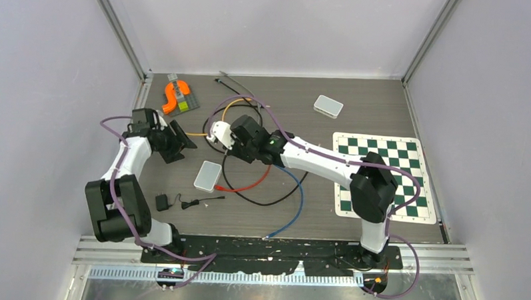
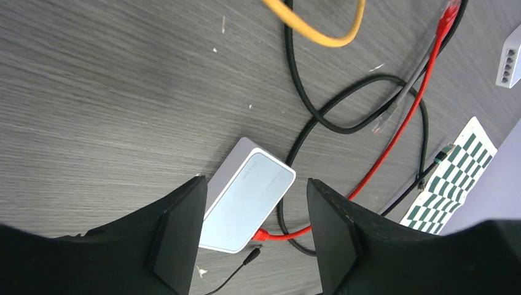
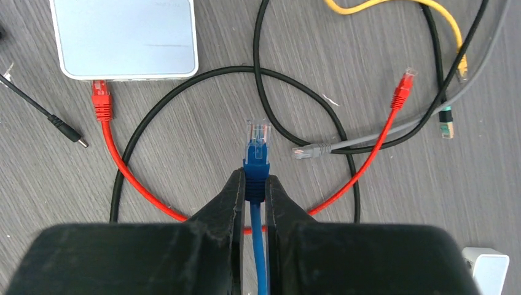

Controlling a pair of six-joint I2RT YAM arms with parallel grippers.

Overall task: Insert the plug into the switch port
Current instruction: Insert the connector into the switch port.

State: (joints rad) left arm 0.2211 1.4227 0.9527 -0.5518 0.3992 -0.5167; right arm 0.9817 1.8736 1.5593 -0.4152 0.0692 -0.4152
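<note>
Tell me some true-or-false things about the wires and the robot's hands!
1. The right gripper pinches the blue plug. True.
2. One end of the red cable sits in the white switch. True.
3. The left gripper holds the red cable. False: it is open and empty.
4. The blue plug is already in the white switch. False: it is apart from it, in the right gripper.

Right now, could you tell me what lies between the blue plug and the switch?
In the right wrist view, only a black cable crosses the gap between the blue plug, held by the right gripper, and the switch.
</note>
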